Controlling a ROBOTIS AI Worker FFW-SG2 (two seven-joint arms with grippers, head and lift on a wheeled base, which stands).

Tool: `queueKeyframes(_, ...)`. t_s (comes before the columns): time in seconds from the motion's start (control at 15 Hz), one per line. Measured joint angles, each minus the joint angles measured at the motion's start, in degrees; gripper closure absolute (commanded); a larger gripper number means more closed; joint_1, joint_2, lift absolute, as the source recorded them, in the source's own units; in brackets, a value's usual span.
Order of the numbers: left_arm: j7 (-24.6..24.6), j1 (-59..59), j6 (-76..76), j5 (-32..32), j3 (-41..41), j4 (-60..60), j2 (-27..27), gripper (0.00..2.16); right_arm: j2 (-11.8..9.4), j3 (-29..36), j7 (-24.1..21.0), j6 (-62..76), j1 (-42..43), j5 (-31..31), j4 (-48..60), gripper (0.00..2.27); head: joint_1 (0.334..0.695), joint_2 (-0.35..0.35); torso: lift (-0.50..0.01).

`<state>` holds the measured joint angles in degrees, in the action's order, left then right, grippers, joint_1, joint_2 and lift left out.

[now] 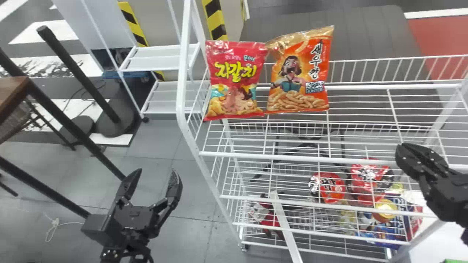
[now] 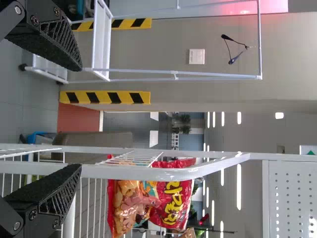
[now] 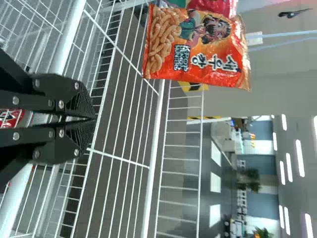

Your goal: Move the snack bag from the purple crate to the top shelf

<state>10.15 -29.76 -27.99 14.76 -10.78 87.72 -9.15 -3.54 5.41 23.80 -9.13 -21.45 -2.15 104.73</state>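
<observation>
Left gripper (image 1: 156, 171), in the foreground: its two fingers stand apart, their tips pointing away from the robot, beside the left end of a white wire rack (image 1: 180, 87). Beyond this gripper stands a small white cart (image 1: 155, 63). Farther out and to the gripper's right, a red snack bag (image 1: 236, 80) stands upright on the rack's top shelf (image 1: 256, 157), near its left end. To the right of the same gripper, on the lower tier, lies a red-and-white item (image 1: 260, 212). Just beside the red bag, an orange snack bag (image 1: 299, 73) also stands on the top shelf, beyond and to the left of the right gripper (image 1: 401, 150). Which of the two bags is the one in the task cannot be told. Red noodle cups (image 1: 331, 189) lie lower down, left of the right gripper. Right gripper: at the rack's right part, with its fingers together, tip against tip.
</observation>
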Motion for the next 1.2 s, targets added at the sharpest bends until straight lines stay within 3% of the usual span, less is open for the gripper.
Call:
queueKeyframes(0.27,0.00,0.05,0.81,-0.02,0.40,0.46,0.05,0.13,1.93,0.25,-0.07,9.98,-3.83,-3.18,-1.59,0.11,0.695,0.213,0.000)
queueKeyframes(1.2,-0.39,-1.32,5.67,-1.14,1.52,4.96,0.34,0.13,1.79,-1.37,-2.07,19.30,-4.87,-5.06,-3.91,0.11,0.695,0.189,0.000)
